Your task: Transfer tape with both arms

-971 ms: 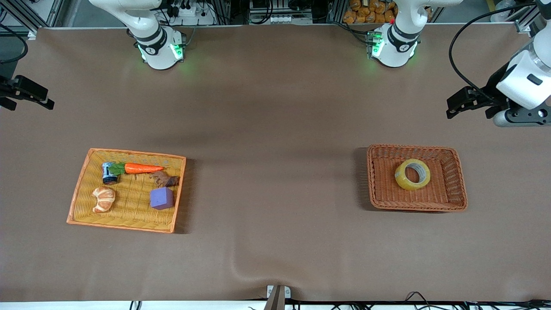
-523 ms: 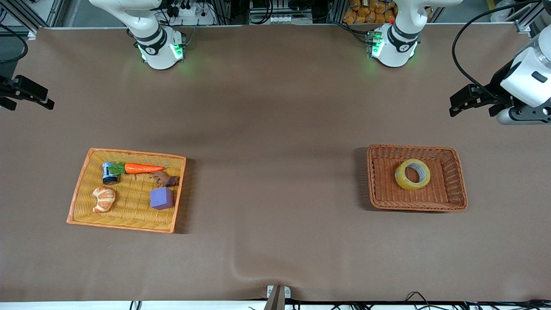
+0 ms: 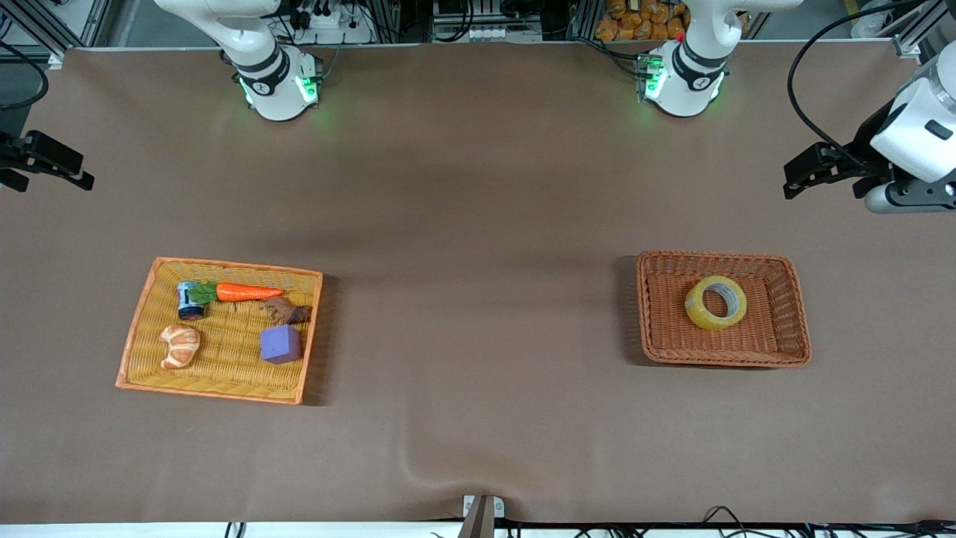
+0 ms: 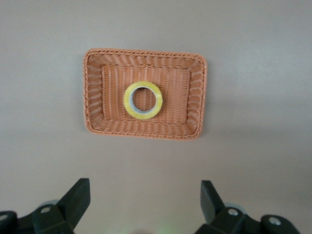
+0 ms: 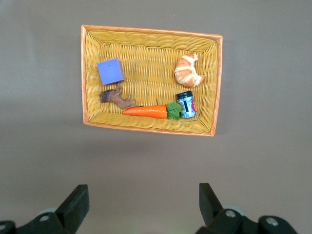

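Note:
The tape (image 3: 715, 302), a translucent yellow roll with a grey core, lies flat in the brown wicker basket (image 3: 717, 258) toward the left arm's end of the table. It shows in the left wrist view (image 4: 143, 99) in the middle of that basket (image 4: 146, 52). My left gripper (image 3: 793, 179) is open and empty, high over bare table between the basket and the robots' side; its jaws (image 4: 145, 187) stand wide apart. My right gripper (image 3: 78, 173) is open and empty at the right arm's end of the table, well clear of the tape, and shows in its wrist view (image 5: 144, 192).
A yellow wicker tray (image 3: 224, 265) toward the right arm's end holds a carrot (image 3: 249, 292), a croissant (image 3: 180, 346), a purple cube (image 3: 281, 344), a small can (image 3: 190, 300) and a brown figure (image 3: 286, 311). The right wrist view shows this tray (image 5: 151, 31) too.
My left gripper has drifted slightly toward the left arm's end of the table and the robots' side. The right arm, the tape and the basket have not moved.

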Motion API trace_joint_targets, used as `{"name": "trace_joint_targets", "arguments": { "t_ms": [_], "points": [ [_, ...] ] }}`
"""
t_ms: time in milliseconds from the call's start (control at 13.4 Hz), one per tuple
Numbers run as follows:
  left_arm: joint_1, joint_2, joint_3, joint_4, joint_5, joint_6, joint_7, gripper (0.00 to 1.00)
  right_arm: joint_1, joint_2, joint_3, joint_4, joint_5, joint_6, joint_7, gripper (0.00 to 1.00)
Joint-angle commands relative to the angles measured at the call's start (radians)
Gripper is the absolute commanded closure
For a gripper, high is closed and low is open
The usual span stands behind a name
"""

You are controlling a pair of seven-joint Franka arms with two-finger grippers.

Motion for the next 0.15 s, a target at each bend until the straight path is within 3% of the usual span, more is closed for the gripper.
{"name": "trace_joint_targets", "arguments": {
  "t_ms": [0, 75],
  "points": [
    [-0.009, -0.009, 0.002, 0.01, 0.026, -0.025, 0.019, 0.0, -0.01, 0.009, 0.005, 0.021, 0.007, -0.014, -0.005, 0.0],
    [-0.009, -0.009, 0.004, 0.01, 0.026, -0.025, 0.02, 0.0, -0.01, 0.009, 0.005, 0.021, 0.007, -0.014, -0.005, 0.0]
  ]
}}
